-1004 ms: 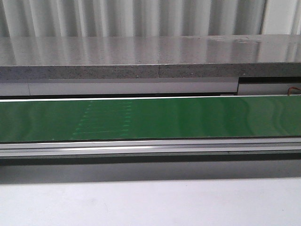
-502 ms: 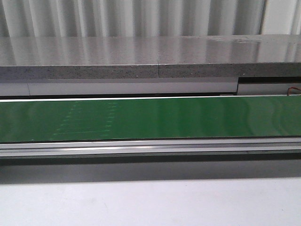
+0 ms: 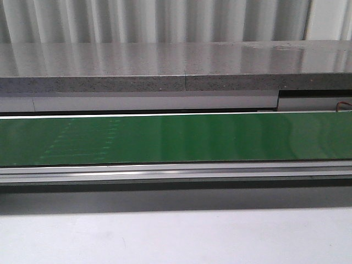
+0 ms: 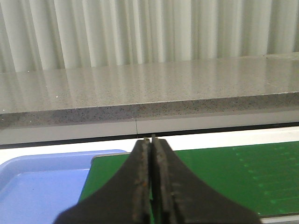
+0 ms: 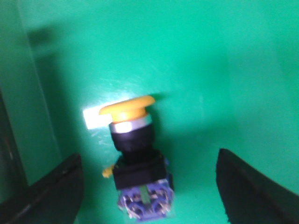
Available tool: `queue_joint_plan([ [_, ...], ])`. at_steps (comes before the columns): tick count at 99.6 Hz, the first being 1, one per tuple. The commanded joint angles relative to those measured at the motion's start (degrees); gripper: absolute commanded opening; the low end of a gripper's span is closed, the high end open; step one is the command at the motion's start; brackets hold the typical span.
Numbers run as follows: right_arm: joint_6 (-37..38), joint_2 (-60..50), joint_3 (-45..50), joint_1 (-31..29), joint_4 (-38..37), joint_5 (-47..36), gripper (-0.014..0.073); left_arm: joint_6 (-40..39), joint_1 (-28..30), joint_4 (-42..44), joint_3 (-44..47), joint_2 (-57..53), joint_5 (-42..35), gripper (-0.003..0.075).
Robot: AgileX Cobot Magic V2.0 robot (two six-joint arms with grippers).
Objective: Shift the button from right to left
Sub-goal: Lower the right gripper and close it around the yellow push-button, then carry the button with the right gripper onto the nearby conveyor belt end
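— Three views to go through; what does the front one give you?

— From the front I see neither of my arms. A green belt [image 3: 181, 138] runs straight across, with a faint grid of pale marks on it towards my left. Behind the belt sits a grey speckled shelf [image 3: 165, 71], and behind that a wall of white ribbed sheet [image 3: 165, 21]. On the near side of the belt is a metal rail [image 3: 176, 173], then a pale table [image 3: 176, 236]. The button does not show here.

— And your left wrist?

— My left gripper [image 4: 152, 186] has its two black fingers [image 4: 138, 182] pressed flat together with nothing between them. Past their tips lies the belt again, and beside the belt's end a blue tray [image 4: 42, 182]. The same speckled shelf runs behind the belt.

— The right wrist?

— Blurred, but clear enough. My right gripper [image 5: 149, 186] is spread wide, one dark finger [image 5: 51, 191] on each side of the picture. The button [image 5: 135, 158] lies tipped over on the belt, between the two fingers and touching neither, nearer to one of them. Its orange cap points away from the camera, then comes the black collar, and the blue base with metal terminals is nearest the camera. A small white patch [image 5: 96, 118] shows on the belt just beside the cap.
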Motion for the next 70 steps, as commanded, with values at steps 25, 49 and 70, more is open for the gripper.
queue_joint_plan([
  [25,-1.44,2.22,-1.77,0.84,0.52,-5.16,0.0583,-0.56,0.14,-0.11,1.47,-2.04,-4.86,-0.002],
  [49,-1.44,5.82,-1.77,0.84,1.16,-4.3,0.0556,-0.56,0.14,-0.11,1.47,-2.04,-4.86,-0.002],
  [70,-1.44,5.31,-1.77,0.84,3.7,-3.22,0.0202,-0.56,0.14,-0.11,1.47,-2.04,-4.86,-0.002],
])
